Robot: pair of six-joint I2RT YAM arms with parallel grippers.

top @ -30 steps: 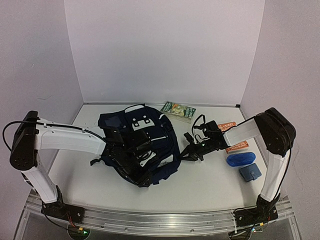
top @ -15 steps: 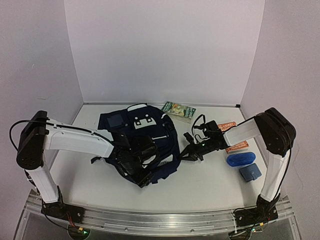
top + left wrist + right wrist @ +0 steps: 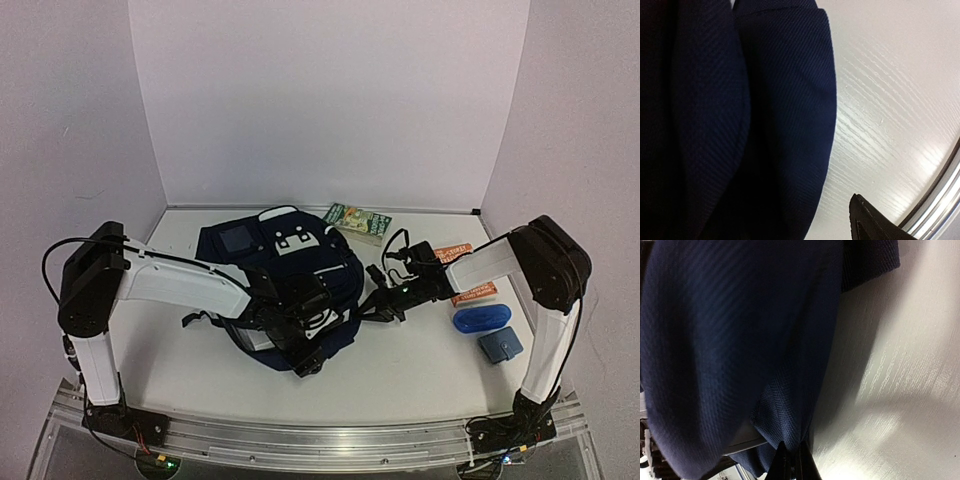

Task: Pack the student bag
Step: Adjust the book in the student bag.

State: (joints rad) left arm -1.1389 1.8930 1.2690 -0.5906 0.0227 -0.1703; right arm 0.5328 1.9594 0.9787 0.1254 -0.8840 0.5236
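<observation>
While right tool (image 3: 790, 465) stays clamped on student bag (image 3: 340, 275), left tool (image 3: 308, 350) has slid nearer; spread unclear.

White wood-grain table (image 3: 420, 375): large navy white-striped fabric backpack (image 3: 340, 270) centre-left, green printed booklet (image 3: 357, 222) at back; rt side: orange flat packets (image 3: 476, 292), blue oval case (image 3: 481, 318), small grey-blue pouch (image 3: 500, 344).

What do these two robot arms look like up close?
Both the left arm and right arm have white tube-shaped sections joined by chunky black rounded joints, with thin black cables looping alongside. The left hand and right hand are black, each a small two-finger pincer.
</observation>
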